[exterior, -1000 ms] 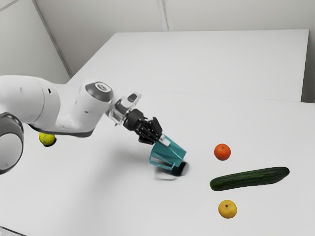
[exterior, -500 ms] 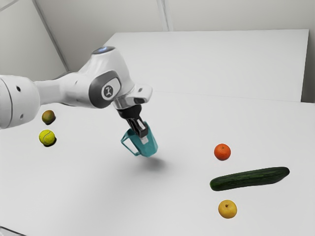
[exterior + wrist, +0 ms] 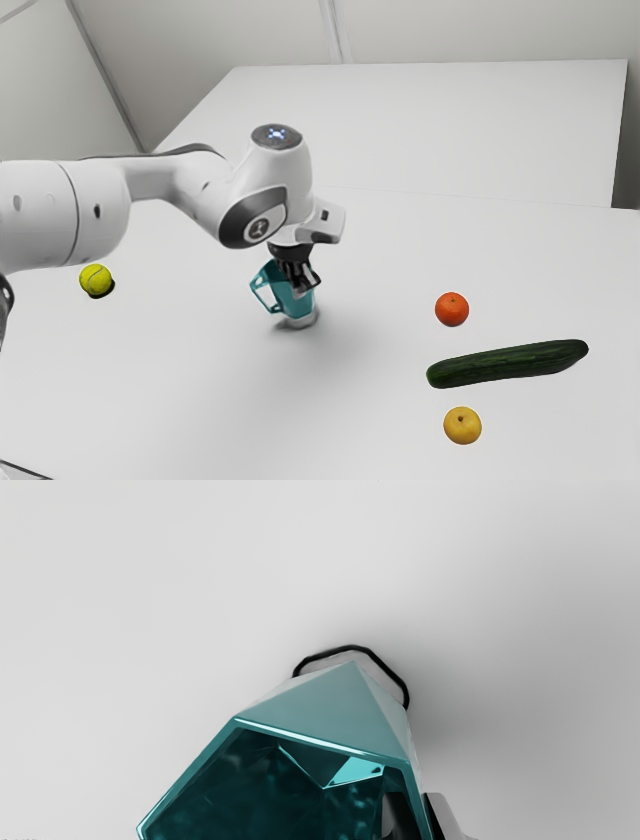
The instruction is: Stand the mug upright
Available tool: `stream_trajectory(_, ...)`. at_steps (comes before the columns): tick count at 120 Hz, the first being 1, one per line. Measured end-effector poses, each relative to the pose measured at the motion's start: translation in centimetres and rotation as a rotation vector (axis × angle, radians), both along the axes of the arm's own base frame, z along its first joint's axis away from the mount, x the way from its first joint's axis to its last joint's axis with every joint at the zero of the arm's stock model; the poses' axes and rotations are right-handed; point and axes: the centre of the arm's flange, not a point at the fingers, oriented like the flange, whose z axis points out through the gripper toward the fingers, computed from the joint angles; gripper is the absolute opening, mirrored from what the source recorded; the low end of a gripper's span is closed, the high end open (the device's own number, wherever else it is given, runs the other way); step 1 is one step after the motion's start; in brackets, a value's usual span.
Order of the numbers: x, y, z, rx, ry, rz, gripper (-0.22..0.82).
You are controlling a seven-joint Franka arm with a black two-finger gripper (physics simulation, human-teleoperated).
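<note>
My gripper [image 3: 304, 284] is shut on the rim wall of the teal mug [image 3: 288, 303] in the exterior view. The mug stands nearly upright with a slight lean, its pale base down at the table and its handle toward the exterior view's left. Whether the base rests fully on the table, I cannot tell. In the wrist view the faceted mug [image 3: 320, 705] has its mouth facing the camera; the gripper [image 3: 421, 807] pinches its wall, one finger inside and the other outside.
On the white table [image 3: 380, 400], a tennis ball [image 3: 96, 279] lies at the exterior view's left. Toward that view's right are an orange fruit [image 3: 452, 309], a long cucumber [image 3: 508, 363] and a yellow fruit [image 3: 462, 425], all apart from the mug.
Held throughout, the mug has swung from a strong tilt to nearly upright, base downward. My hand first moved toward the exterior view's left, then slightly back right. The arm now covers the brownish fruit.
</note>
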Motion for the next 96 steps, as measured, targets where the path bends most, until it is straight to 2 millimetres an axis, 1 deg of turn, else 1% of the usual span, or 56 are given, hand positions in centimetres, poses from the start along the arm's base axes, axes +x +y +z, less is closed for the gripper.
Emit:
stream_trajectory(65, 0.1, -0.3, -1.9, -0.037, -0.008, 0.196, -0.17)
stream_trajectory(73, 0.1, -0.3, -2.1, -0.042, -0.006, 0.213, -0.13)
stream_trajectory(77, 0.1, -0.4, -2.1, -0.045, -0.006, 0.219, -0.09)
stream_trajectory(88, 0.0, -0.5, -1.7, -0.053, -0.012, 0.233, 0.12)
stream_trajectory(96, -0.2, -0.8, -0.2, -0.069, -0.029, 0.236, 0.25)
